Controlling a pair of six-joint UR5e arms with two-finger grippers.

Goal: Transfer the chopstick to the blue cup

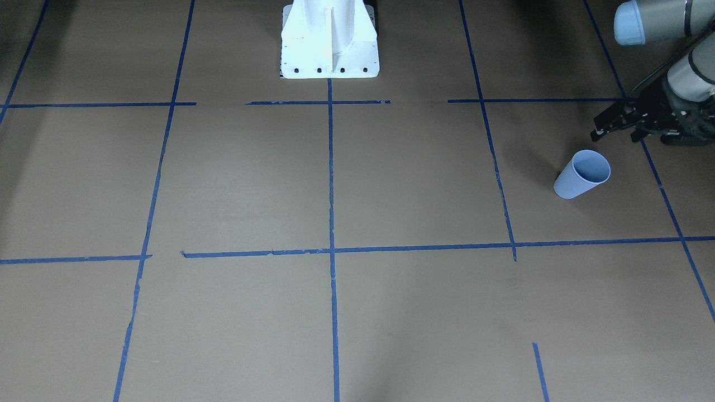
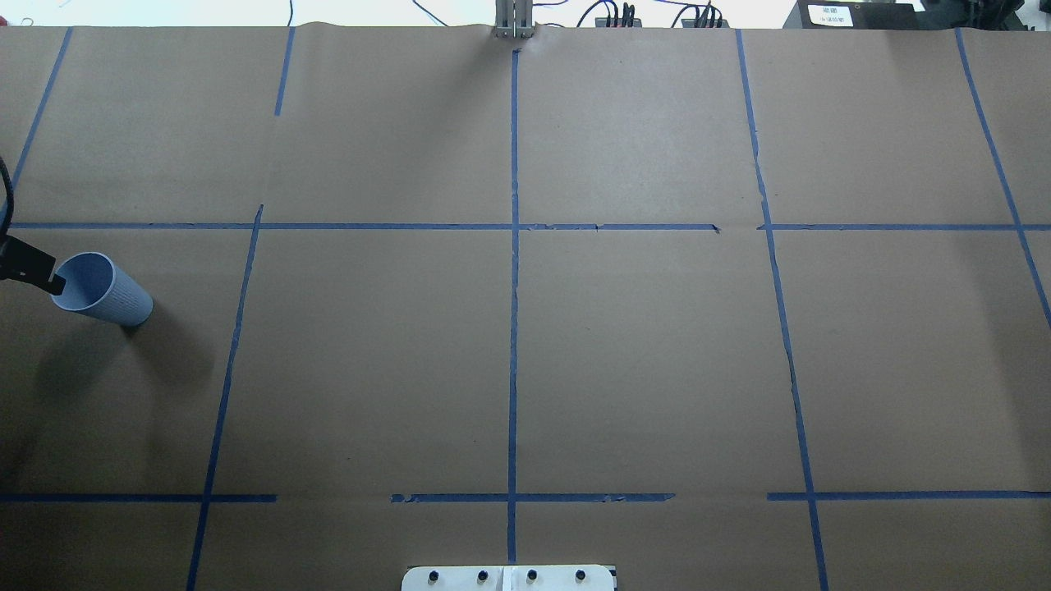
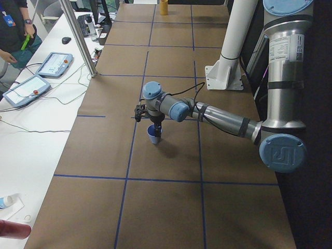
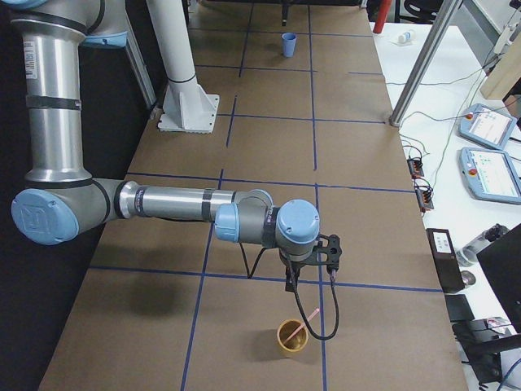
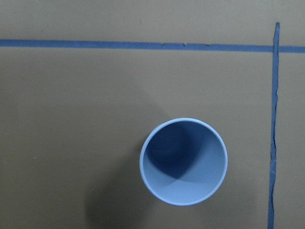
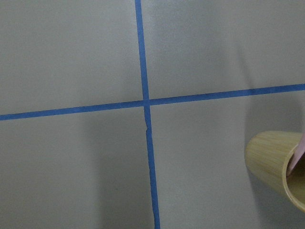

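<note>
2 cups stand at opposite ends of the table [image 1: 391,184], and the coming pick turns on the one that is not the goal. The chopstick [image 4: 307,314] leans in a bamboo cup [image 4: 291,336], its lower end down inside and its free end slanting out over the rim toward 1 o'clock in the exterior right view. The right gripper [image 4: 295,281] hangs just above that cup, so the stick lies at about 6 o'clock from its fingers and near them; the right arm is by far the nearer of the 2. In the right wrist view the bamboo cup sits at 4 o'clock against the frame edge, with only a pink sliver of the stick showing. By my judgement the fingers are not yet centred over the stick, and its slanted long axis calls for a grip across it rather than along it. The exterior right view shows the right fingers are spread, not pressed together. The blue cup [image 1: 581,174] stands upright and empty at the 9 o'clock edge of the overhead view, well apart from the chopstick. The left gripper [image 1: 615,136] hovers over it. Its 2 fingertips look spread, with nothing between them.
</note>
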